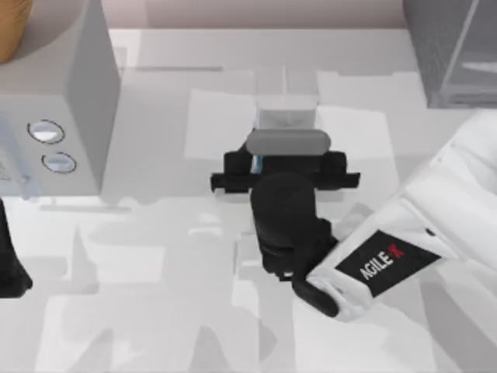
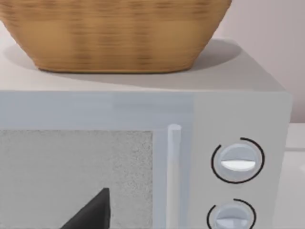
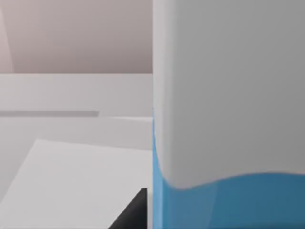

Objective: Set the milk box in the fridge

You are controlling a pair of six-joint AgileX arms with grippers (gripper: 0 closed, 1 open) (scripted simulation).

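Observation:
The milk box stands upright at the table's middle, its grey ridged top up and a sliver of blue side showing. My right gripper reaches it from the near side, its black fingers pressed against the carton's left and right sides, shut on it. In the right wrist view the milk box looms very close, grey above and blue below, with one dark fingertip beside its edge. The fridge, dark grey with a pale framed panel, stands at the far right corner. My left gripper stays parked at the left edge.
A light-grey box with two round dials stands at the far left, seen close in the left wrist view, with a wicker basket on top. Open tabletop lies in front.

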